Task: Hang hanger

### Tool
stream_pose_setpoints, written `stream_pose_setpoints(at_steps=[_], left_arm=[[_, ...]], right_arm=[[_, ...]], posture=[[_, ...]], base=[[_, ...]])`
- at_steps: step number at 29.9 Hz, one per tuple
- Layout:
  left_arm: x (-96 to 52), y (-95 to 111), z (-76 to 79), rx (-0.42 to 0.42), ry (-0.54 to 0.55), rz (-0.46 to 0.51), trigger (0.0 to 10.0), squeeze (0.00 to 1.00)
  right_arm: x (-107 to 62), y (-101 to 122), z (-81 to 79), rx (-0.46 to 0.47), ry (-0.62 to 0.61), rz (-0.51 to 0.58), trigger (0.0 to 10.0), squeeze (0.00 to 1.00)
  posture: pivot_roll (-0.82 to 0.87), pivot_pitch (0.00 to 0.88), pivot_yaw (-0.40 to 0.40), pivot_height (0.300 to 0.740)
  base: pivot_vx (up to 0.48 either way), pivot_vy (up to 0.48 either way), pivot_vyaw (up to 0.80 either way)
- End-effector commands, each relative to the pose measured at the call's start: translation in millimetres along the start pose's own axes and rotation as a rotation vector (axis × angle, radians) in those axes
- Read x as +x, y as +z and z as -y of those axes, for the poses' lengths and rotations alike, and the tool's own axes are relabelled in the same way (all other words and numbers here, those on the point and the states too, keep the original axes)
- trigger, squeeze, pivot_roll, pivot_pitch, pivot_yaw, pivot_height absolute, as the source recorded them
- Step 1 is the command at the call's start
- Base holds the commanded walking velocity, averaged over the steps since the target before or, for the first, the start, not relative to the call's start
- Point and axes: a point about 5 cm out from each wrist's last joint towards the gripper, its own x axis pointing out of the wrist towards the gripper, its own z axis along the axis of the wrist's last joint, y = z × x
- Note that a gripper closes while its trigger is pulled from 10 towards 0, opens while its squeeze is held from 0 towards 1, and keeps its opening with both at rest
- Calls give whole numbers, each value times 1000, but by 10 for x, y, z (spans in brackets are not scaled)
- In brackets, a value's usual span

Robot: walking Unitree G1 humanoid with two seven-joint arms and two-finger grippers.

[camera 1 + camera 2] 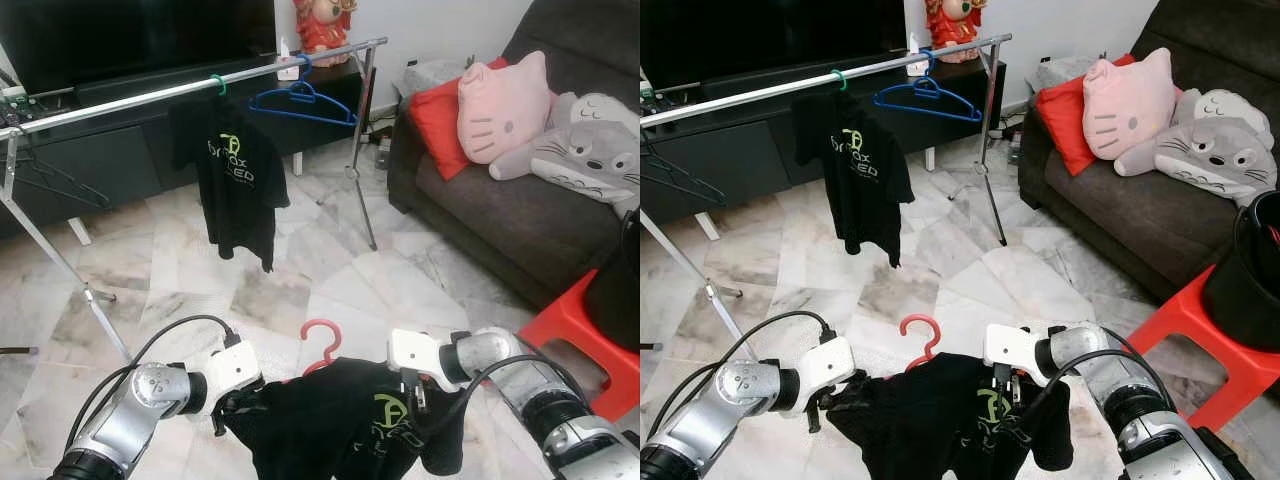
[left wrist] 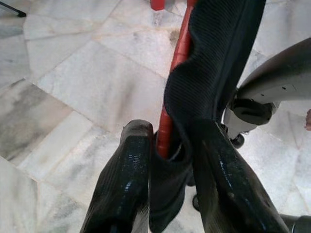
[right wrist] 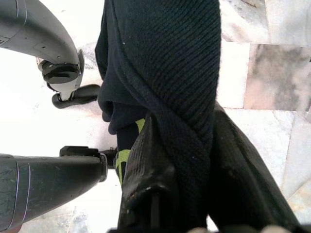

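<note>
A black T-shirt (image 1: 340, 425) with a green logo hangs on a red hanger (image 1: 322, 345), held low between both arms above the marble floor. My left gripper (image 1: 235, 405) is shut on the shirt's left shoulder and the red hanger arm (image 2: 167, 131). My right gripper (image 1: 415, 395) is shut on the shirt's right shoulder fabric (image 3: 184, 136). The red hook points up toward the silver clothes rail (image 1: 190, 88), which stands well ahead and carries another black T-shirt (image 1: 235, 180) and an empty blue hanger (image 1: 300, 103).
A dark sofa (image 1: 500, 220) with a red cushion and plush toys is to the right. A red stool (image 1: 585, 335) with a black bin stands at the near right. A dark TV cabinet (image 1: 100, 150) is behind the rail. Black hangers (image 1: 50, 180) hang at the rail's left end.
</note>
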Motion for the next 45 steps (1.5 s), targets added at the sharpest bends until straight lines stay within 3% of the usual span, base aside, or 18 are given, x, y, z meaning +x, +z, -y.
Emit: stream_pose_setpoints(at_steps=[1,9,21,24,25,30,31,33,34,35,38,39,41,45], left_arm=[[-17,-55,6,12,-13,-40,0,0],[-20,-141,4,24,2,-88,0,0],[-12,-133,-25,25,39,-69,0,0],[-15,-216,-47,32,71,-122,0,0],[-31,-308,-69,38,102,-184,0,0],[-62,-474,-177,-45,271,-254,0,0],[-82,-542,-222,-51,351,-295,0,0],[-97,-592,-256,-76,423,-316,0,0],[-127,-641,-306,-124,524,-339,0,0],[-127,-641,-306,-124,524,-339,0,0],[-159,-739,-334,-137,626,-415,0,0],[-173,-774,-353,-133,694,-447,0,0],[-172,-781,-357,-126,714,-455,0,0],[-219,-796,-430,-138,864,-469,0,0]], right_arm=[[-40,87,91,-32,-26,17,10000,0],[-32,104,101,-33,-34,25,10000,0],[-11,118,109,-32,-51,29,10000,0],[-22,125,138,-31,-83,28,10000,0],[-35,130,168,-32,-116,28,10000,0],[-99,108,277,-14,-258,6,10000,0],[-121,81,299,-4,-298,-8,10000,0],[-135,54,307,11,-327,-15,10000,0],[-144,31,290,34,-330,0,10000,0],[-144,31,290,34,-330,0,10000,0],[-141,-5,222,60,-291,35,10000,0],[-138,-49,140,80,-214,44,10000,0],[-138,-85,71,80,-144,36,10000,0],[-151,-183,-23,70,-72,-22,10000,0]], posture=[[-7,0,-37,740],[-5,0,-35,740],[-4,0,-35,740],[-4,0,-35,740],[-4,0,-35,740],[-4,0,-37,740],[-4,0,-37,740],[-6,0,-37,740],[-6,0,-37,740],[-6,0,-37,740],[-6,0,-37,740],[-6,0,-37,740],[-9,0,-35,740],[-15,0,-33,740]], base=[[0,0,0],[0,0,0],[0,0,0],[0,0,0],[0,0,0],[0,0,0],[0,0,0],[0,0,0],[0,0,0],[0,0,0],[0,0,0],[0,0,0],[0,0,0],[0,0,0]])
